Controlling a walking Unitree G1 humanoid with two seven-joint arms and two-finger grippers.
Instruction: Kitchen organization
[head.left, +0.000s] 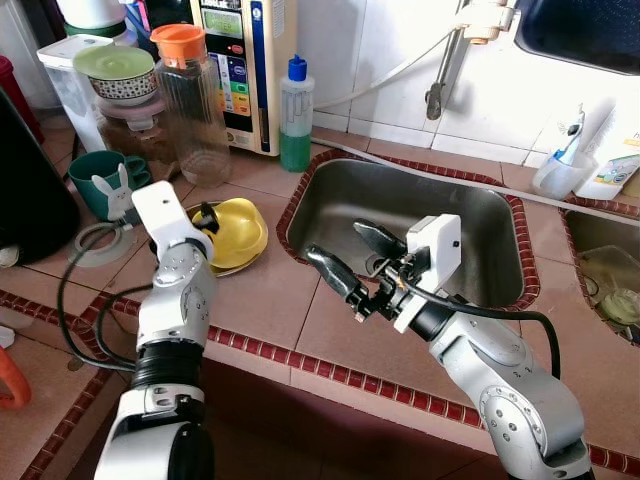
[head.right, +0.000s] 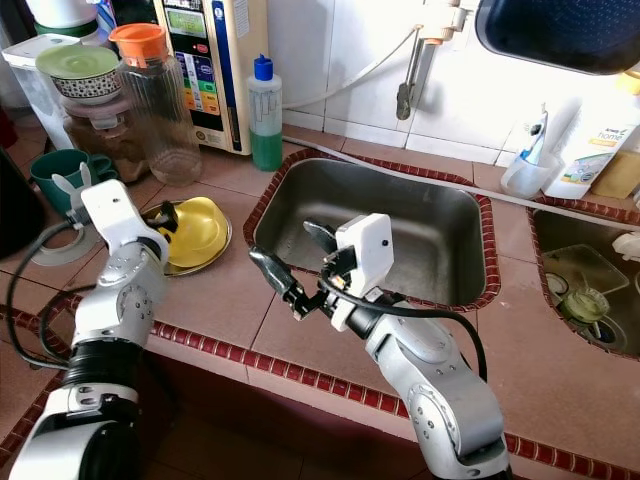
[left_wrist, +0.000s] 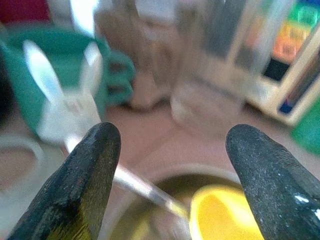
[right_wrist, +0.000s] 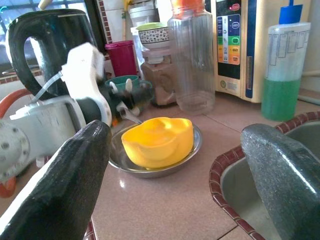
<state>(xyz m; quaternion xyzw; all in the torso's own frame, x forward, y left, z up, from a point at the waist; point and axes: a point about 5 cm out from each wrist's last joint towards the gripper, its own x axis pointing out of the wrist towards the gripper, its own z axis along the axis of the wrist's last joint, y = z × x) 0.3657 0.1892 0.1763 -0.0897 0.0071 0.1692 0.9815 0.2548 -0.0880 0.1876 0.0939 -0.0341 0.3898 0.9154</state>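
Hovering over the bench's front edge beside the sink (head.left: 505, 215): right gripper (head.left: 352, 262), fingers spread wide, holding nothing. Reaching from the left toward the steel plate (right_wrist: 189, 150): left gripper (left_wrist: 170, 165), fingers parted, empty, just short of the yellow bowl (head.left: 238, 228) lying on that plate. Standing further back toward the wall: green mug (head.left: 95, 180), clear jar (head.left: 195, 110), green soap bottle (head.left: 296, 115).
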